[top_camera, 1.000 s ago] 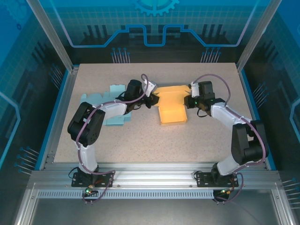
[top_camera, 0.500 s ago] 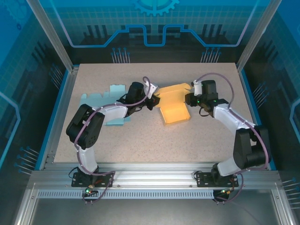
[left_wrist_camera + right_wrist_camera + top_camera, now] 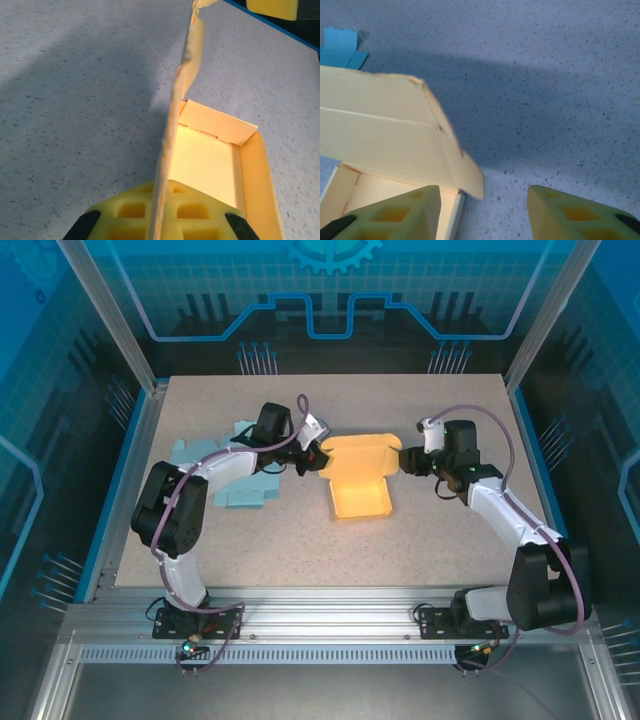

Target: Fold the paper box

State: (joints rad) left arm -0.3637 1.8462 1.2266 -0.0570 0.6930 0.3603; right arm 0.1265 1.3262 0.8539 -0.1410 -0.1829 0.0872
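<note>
Left tool [image 3: 318, 452] clenched on the paper box [image 3: 358, 480] by its lid's left flap, middle of the counter [image 3: 200, 540], toward the far edge. Right tool [image 3: 408, 462] released, jaws apart, the box's right flap just to its left.

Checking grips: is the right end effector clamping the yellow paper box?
No, the right end effector is open, fingers apart beside the yellow paper box.
</note>
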